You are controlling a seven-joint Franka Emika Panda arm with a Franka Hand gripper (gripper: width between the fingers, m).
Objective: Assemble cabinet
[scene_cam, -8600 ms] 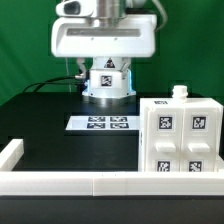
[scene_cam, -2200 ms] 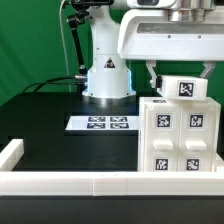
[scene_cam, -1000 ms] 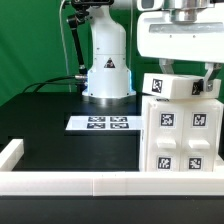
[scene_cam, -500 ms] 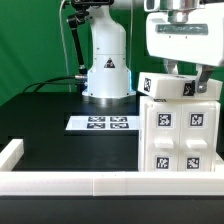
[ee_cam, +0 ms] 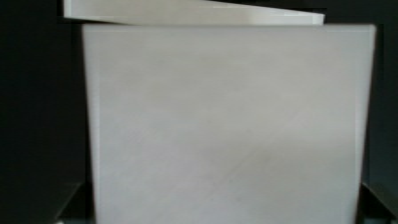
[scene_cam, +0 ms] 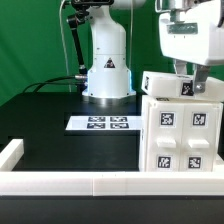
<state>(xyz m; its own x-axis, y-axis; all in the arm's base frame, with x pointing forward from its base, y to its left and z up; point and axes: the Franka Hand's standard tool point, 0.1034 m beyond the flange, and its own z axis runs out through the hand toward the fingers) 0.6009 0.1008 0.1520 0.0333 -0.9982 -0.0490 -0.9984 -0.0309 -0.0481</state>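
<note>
The cabinet (scene_cam: 180,138) is a large white box with black-and-white tags on its front, standing at the exterior view's right. My gripper (scene_cam: 190,74) hangs just above its top and is shut on a long white tagged block (scene_cam: 165,85). The block lies slightly tilted at the cabinet's top edge. I cannot tell whether it touches the cabinet. In the wrist view a blurred white surface (ee_cam: 205,130) fills nearly the whole picture, with dark bands down the left and right sides.
The marker board (scene_cam: 102,123) lies flat on the black table in front of the arm's white base (scene_cam: 106,72). Low white border rails run along the front (scene_cam: 70,182) and the exterior view's left (scene_cam: 10,152). A green backdrop stands behind.
My gripper has moved toward the exterior view's right with the block in it. The block now sits at the cabinet's top edge.
</note>
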